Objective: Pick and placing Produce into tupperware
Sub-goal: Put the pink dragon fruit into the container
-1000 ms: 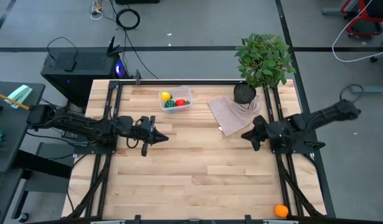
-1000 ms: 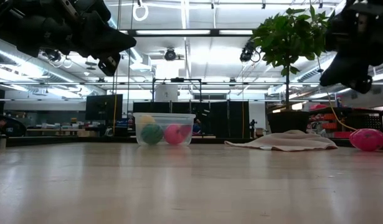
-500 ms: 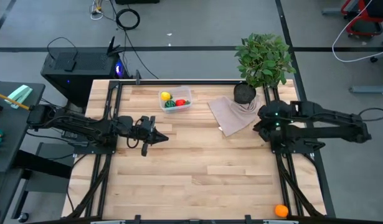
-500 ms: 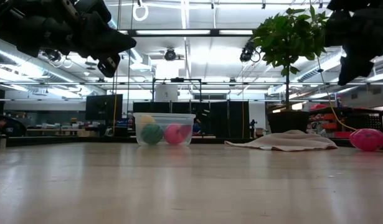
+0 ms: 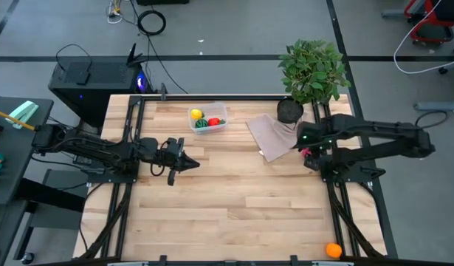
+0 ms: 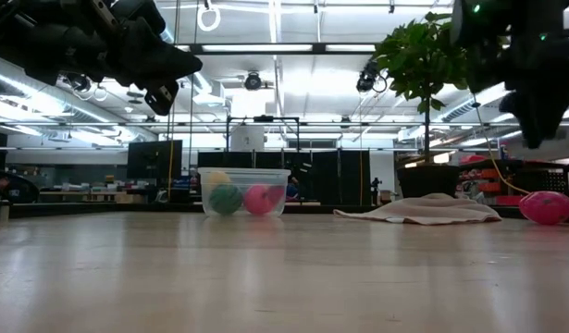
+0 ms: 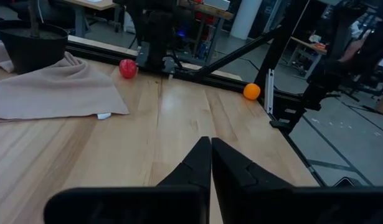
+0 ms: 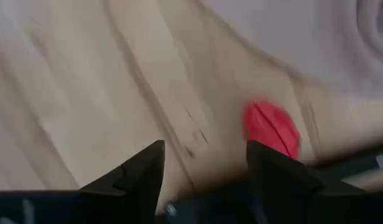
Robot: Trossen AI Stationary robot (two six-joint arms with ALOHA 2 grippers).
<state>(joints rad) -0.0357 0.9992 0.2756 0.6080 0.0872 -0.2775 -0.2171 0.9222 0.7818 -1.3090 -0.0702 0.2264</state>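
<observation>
The clear tupperware (image 5: 207,118) (image 6: 245,191) stands near the table's far edge, with a yellow, a red and a dark-green piece inside. One red piece (image 5: 309,153) (image 8: 271,127) (image 6: 546,207) lies on the wood by the right rail, next to the beige cloth. An orange piece (image 5: 333,250) (image 7: 251,91) sits at the near right corner. My right gripper (image 5: 306,148) (image 8: 207,163) hovers open above the red piece, which shows just beyond one finger. My left gripper (image 5: 191,164) (image 7: 210,163) is shut, raised over the table's left middle.
A beige folded cloth (image 5: 273,135) (image 6: 418,210) lies right of the tub, one corner against the black pot of a leafy plant (image 5: 309,70). Black rails (image 5: 331,185) run along both table sides. Bare wood (image 5: 241,199) stretches across the middle and near half.
My right arm has swung about by the right rail, and its gripper has come over the red piece beside the cloth. The left arm, the tub and the produce have kept still.
</observation>
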